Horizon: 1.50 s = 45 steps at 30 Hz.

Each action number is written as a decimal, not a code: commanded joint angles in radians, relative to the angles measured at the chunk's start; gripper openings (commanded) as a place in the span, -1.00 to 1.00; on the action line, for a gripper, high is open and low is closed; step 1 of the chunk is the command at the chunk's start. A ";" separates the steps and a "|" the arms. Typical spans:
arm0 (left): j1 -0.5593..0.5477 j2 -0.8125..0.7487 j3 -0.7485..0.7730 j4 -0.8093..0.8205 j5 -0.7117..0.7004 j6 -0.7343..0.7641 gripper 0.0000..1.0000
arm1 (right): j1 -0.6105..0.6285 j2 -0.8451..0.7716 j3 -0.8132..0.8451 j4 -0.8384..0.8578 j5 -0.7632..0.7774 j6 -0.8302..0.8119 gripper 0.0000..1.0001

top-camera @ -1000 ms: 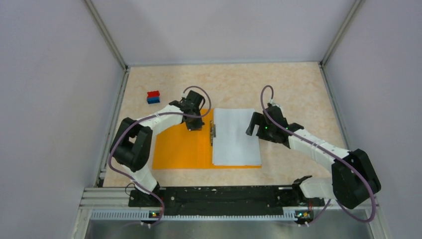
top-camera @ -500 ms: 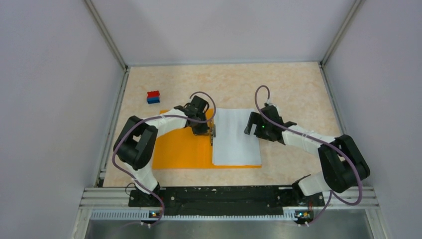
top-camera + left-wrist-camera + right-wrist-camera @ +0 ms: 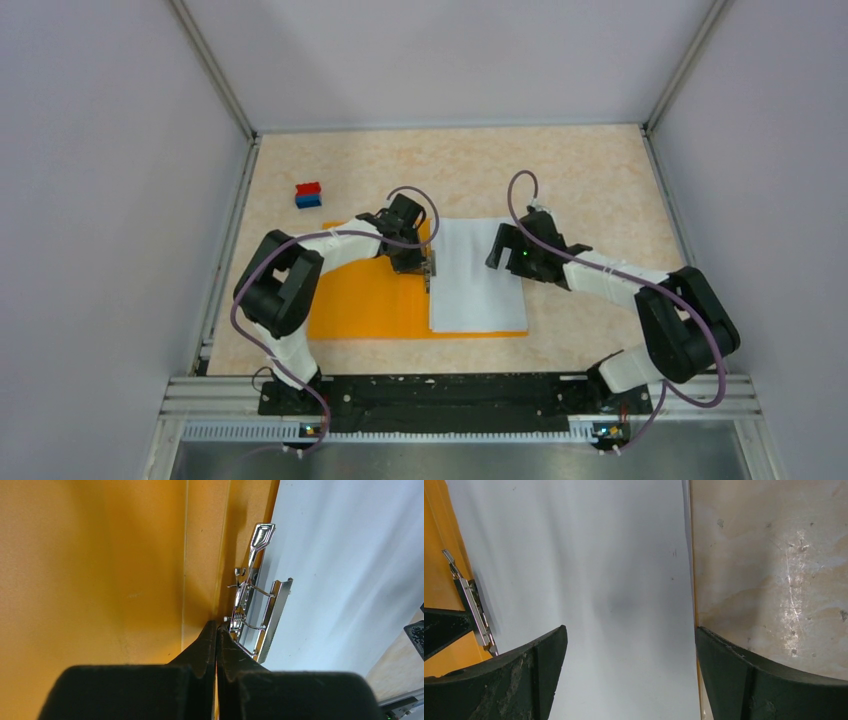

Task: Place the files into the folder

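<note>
Since half a second ago my left gripper has slid a touch toward the worktop's right edge. It's pinched shut, tips against the shiny metal clip. The thin white paper sheets lie on the flat open orange folder mid-worktop, right under my wide-open right gripper.

I recorded the folder as bright orange, the files as plain white and the clip as shiny silver. The block was red over blue. The table showed beige marbling.
</note>
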 commanded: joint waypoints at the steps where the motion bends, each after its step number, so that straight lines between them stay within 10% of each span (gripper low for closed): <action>1: -0.012 0.020 0.026 0.028 0.013 -0.013 -1.00 | 0.045 0.025 0.041 0.032 -0.017 0.030 0.93; 28: -0.012 0.026 0.034 0.016 0.004 -0.004 -1.00 | 0.129 0.012 0.178 -0.136 0.119 0.002 0.94; 45: -0.010 0.044 0.084 -0.019 -0.019 0.032 -1.00 | -0.074 0.222 0.338 -0.022 0.072 -0.101 0.93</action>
